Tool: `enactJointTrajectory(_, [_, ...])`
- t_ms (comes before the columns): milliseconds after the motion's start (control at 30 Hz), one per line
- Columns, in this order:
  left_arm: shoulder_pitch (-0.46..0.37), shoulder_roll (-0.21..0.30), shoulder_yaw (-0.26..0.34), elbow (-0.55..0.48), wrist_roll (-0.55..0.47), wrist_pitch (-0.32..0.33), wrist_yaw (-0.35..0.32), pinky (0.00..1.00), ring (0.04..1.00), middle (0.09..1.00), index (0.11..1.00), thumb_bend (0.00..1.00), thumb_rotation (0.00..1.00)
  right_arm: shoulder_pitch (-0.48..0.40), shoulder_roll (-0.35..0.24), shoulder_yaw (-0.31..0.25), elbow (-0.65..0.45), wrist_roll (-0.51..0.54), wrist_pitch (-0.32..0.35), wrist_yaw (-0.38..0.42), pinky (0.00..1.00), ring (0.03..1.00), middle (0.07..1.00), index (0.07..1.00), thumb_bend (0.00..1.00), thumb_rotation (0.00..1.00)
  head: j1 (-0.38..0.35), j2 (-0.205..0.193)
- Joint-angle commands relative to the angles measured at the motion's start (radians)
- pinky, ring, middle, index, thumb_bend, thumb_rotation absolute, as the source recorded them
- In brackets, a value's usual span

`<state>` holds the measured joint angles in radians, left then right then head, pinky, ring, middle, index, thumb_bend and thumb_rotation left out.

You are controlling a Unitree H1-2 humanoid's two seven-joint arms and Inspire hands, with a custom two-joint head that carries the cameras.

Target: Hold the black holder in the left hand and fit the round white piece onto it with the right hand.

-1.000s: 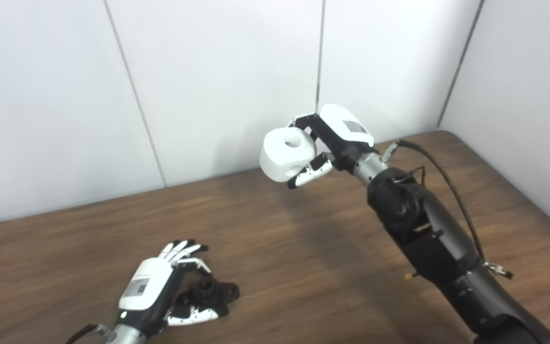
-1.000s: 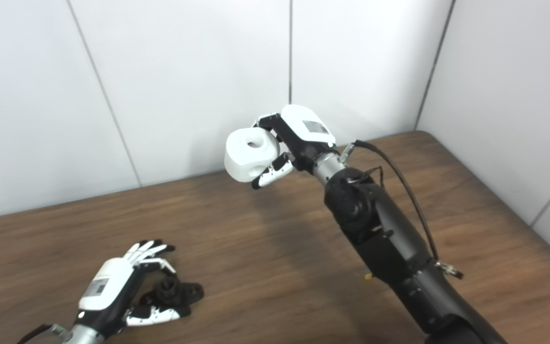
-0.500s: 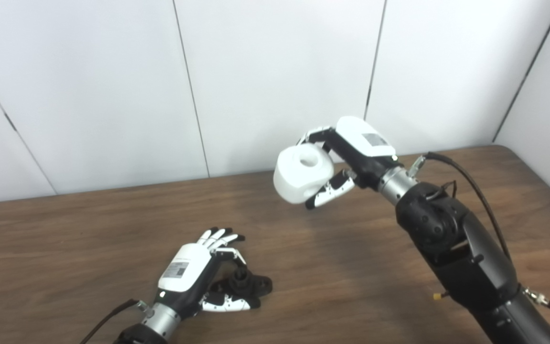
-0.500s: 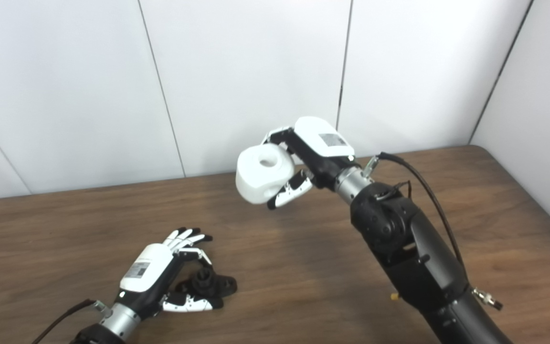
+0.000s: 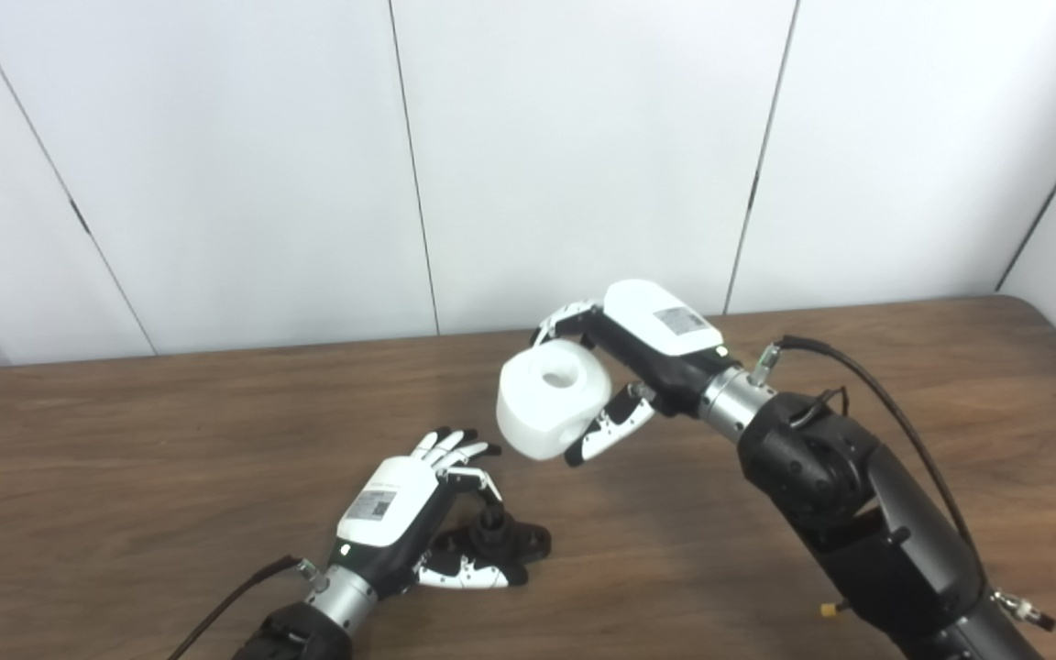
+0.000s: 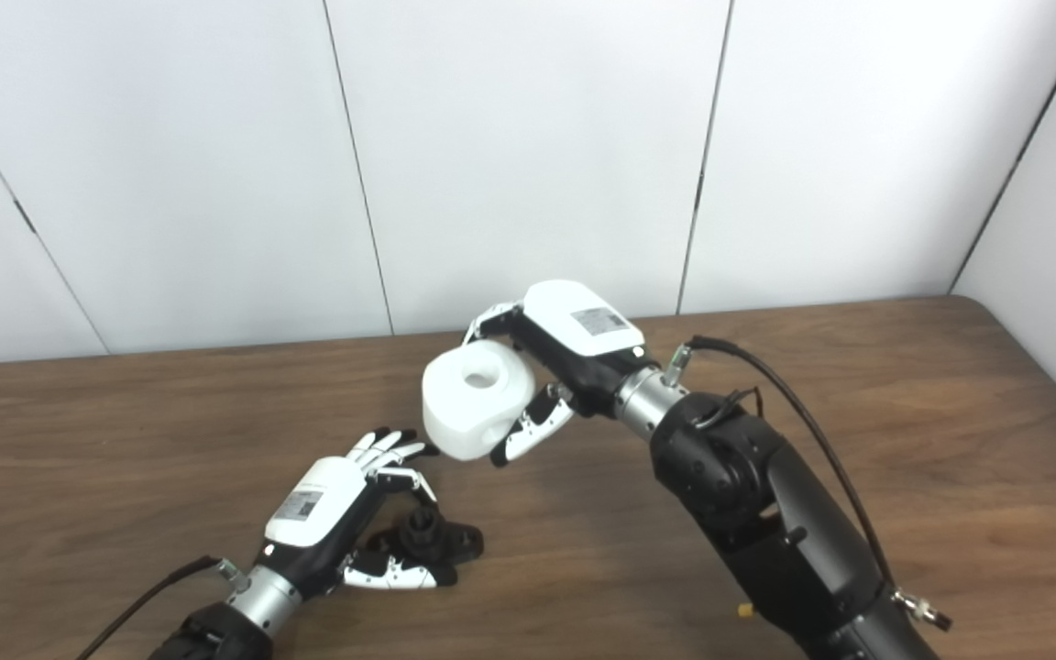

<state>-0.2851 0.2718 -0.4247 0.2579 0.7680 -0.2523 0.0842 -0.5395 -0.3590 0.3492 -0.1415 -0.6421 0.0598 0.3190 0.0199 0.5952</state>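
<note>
The black holder (image 5: 502, 539) lies on the brown table (image 5: 125, 458), its short round post pointing up. My left hand (image 5: 397, 511) rests beside it with the long fingers stretched out, one finger curled toward the post and the thumb lying along its near side; the holder sits on the wood, not lifted. My right hand (image 5: 654, 345) is shut on the round white piece (image 5: 551, 401), a thick drum with a hole in its top face. It hangs in the air, just above and to the right of my left hand's fingertips.
White wall panels (image 5: 583, 137) stand right behind the table's far edge. The right forearm (image 5: 858, 513) with its black cable (image 5: 895, 422) slants across the right half of the table. The table's rounded right corner (image 6: 977, 302) shows at the wall.
The camera has swung, so the whole picture shifted. Beyond that, my right hand has brought the white piece lower and closer to my left hand. The left hand stays at the holder.
</note>
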Motion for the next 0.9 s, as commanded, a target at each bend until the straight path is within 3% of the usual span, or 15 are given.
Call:
enactJointTrajectory(0, [0.109, -0.03, -0.043, 0.118, 0.043, 0.093, -0.019, 1.0, 0.958, 0.878, 0.483, 0.52, 0.06, -0.05, 0.012, -0.006, -0.011, 0.0, -0.039, -0.011, 0.62, 0.771, 0.73, 0.48, 0.52, 0.14, 0.004, 0.002])
enactJointTrajectory(300, [0.108, -0.034, -0.048, 0.108, 0.048, 0.108, -0.034, 0.99, 0.957, 0.879, 0.484, 0.52, 0.06, -0.051, 0.034, 0.011, -0.001, -0.003, -0.057, 0.013, 0.66, 0.763, 0.728, 0.482, 0.52, 0.14, 0.015, 0.011])
enactJointTrajectory(600, [0.105, -0.038, -0.05, 0.112, 0.045, 0.108, -0.028, 0.98, 0.956, 0.88, 0.483, 0.52, 0.06, -0.043, 0.04, 0.033, 0.0, -0.016, -0.082, 0.035, 0.61, 0.762, 0.726, 0.482, 0.52, 0.14, 0.025, 0.021])
enactJointTrajectory(867, [0.105, -0.041, -0.05, 0.104, 0.041, 0.118, -0.036, 0.99, 0.959, 0.879, 0.484, 0.52, 0.05, -0.034, 0.045, 0.051, 0.03, -0.016, -0.146, 0.027, 0.59, 0.745, 0.718, 0.48, 0.52, 0.14, 0.03, 0.029])
